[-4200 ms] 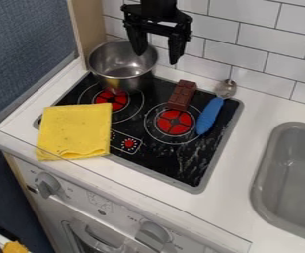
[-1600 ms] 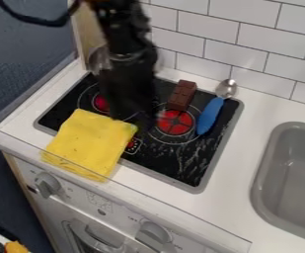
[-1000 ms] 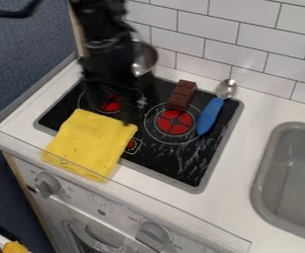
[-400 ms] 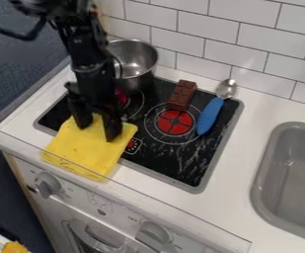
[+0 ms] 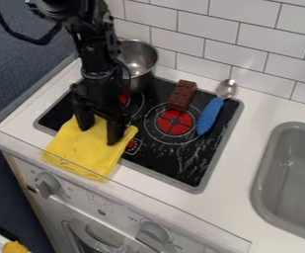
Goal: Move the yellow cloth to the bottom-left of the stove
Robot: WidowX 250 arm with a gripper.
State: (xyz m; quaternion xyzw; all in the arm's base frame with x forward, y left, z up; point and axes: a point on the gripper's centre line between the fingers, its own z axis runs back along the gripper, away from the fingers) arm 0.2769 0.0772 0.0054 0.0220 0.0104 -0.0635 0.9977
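The black gripper [image 5: 98,136] hangs over the upper part of the yellow cloth [image 5: 82,153], its two fingers spread apart with cloth visible between them. Whether the fingertips touch the cloth cannot be told. The cloth lies flat and slightly turned over the front-left corner of the black stove [image 5: 174,165], its lower part over the white counter edge. Part of the cloth's top edge is hidden behind the fingers.
A metal pot [image 5: 140,62] stands at the stove's back left, partly behind the arm. A chocolate bar [image 5: 181,95] and a blue-handled spoon [image 5: 210,115] lie to the right. A grey sink [image 5: 293,180] is at the far right.
The cloth was turned and shifted toward the front right between the first two frames. The gripper then moved left and forward over it, with only a slight shift most recently.
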